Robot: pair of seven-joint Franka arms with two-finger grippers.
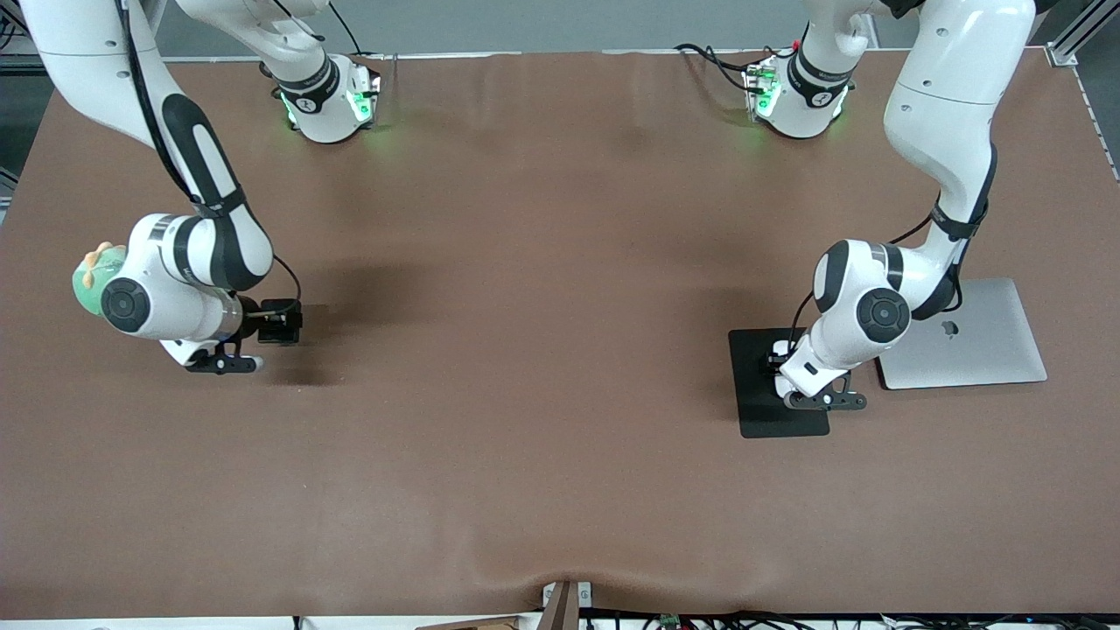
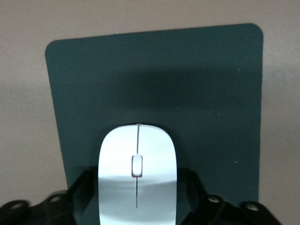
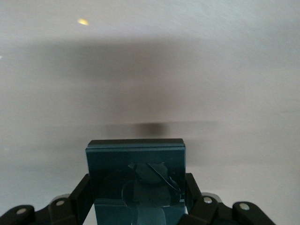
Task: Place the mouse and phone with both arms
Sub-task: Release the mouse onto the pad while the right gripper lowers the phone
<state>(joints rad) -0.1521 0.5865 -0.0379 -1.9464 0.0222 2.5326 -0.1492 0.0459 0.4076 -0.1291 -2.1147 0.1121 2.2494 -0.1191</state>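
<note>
In the left wrist view my left gripper (image 2: 137,192) is open around the white mouse (image 2: 137,164), one finger on each side of it, low over the flat black mat (image 2: 197,93). In the front view this gripper (image 1: 777,360) is over the mat (image 1: 770,411), and the arm hides the mouse. My right gripper (image 3: 136,190) is shut on the black phone (image 3: 136,173) and holds it over bare brown table. In the front view the phone (image 1: 280,321) juts from that gripper (image 1: 261,322) toward the left arm's end of the table.
A closed silver laptop (image 1: 971,337) lies beside the mat, toward the left arm's end of the table. A green and orange soft toy (image 1: 92,273) shows partly from under the right arm's wrist. The brown table cover (image 1: 525,367) has a fold at its near edge.
</note>
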